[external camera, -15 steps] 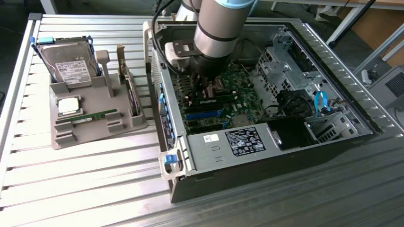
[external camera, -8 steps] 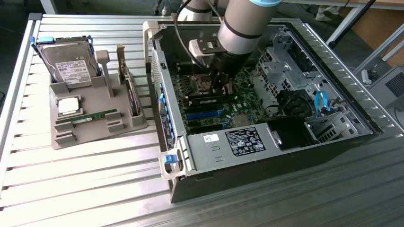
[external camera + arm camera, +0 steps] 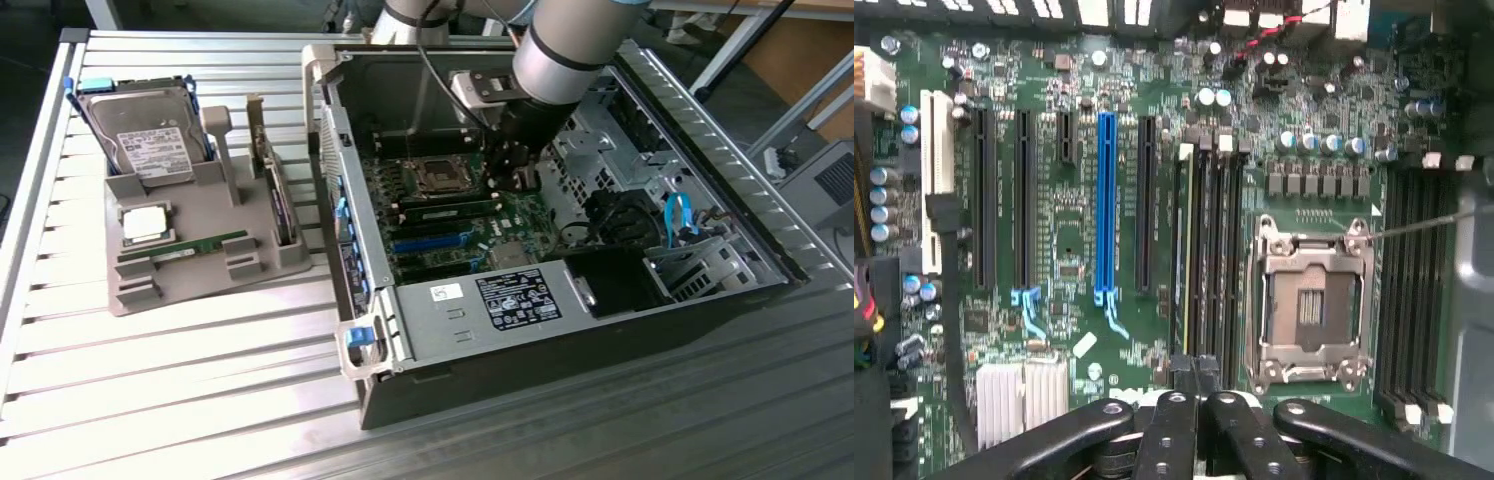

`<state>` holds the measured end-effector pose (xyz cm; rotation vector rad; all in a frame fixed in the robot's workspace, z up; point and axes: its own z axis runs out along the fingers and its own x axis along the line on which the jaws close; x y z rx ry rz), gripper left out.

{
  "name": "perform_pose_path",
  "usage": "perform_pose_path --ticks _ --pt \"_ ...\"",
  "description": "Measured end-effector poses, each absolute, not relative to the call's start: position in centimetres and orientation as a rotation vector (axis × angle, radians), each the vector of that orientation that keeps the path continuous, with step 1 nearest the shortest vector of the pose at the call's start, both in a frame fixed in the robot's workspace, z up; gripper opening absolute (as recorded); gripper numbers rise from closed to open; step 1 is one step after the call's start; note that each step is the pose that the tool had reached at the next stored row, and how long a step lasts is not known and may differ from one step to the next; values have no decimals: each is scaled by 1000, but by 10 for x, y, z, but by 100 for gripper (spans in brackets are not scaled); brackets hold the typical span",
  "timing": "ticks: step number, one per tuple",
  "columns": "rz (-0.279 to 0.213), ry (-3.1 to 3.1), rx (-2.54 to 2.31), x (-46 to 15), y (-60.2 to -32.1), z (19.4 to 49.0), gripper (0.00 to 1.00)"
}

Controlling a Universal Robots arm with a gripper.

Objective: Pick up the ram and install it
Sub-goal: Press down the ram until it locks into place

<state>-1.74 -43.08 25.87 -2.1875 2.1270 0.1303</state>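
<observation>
Ram, a thin green stick, seemingly seated in a black slot beside the metal CPU socket; gripper fingers together above.

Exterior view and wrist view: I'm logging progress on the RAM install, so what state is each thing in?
Gripper: shut, inside the case above the motherboard.
Ram: seemingly seated in a black slot beside the CPU socket.
PC case: on its side, side panel off.
CPU socket: empty.
Hard drive: propped in the holder.
Processor: resting on the holder.
</observation>
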Motion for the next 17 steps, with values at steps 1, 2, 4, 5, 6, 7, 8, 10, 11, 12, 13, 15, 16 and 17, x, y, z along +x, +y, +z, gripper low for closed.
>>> perform_pose_path --ticks 1,2,4,5,6,7,8,10,11,12,13,15,16,17 --pt "131 2127 -2188 -13 -431 260 9" --pt "132 2128 -2188 -8 -431 261 9" --pt "134 2129 -2189 5 -431 263 9" --pt "135 2129 -2189 10 -431 263 9" --pt "136 2129 -2190 14 -431 264 9" --pt "137 2130 -2190 19 -430 264 9" --pt "138 2131 -2190 24 -430 265 9" --pt "138 2131 -2191 31 -430 267 9" --pt "138 2131 -2191 33 -430 269 9" --pt "138 2131 -2190 35 -430 272 9" --pt "138 2131 -2190 38 -429 275 9" --pt "138 2131 -2190 38 -429 276 9" --pt "138 2131 -2190 38 -429 276 9" --pt "138 2131 -2190 38 -429 276 9"
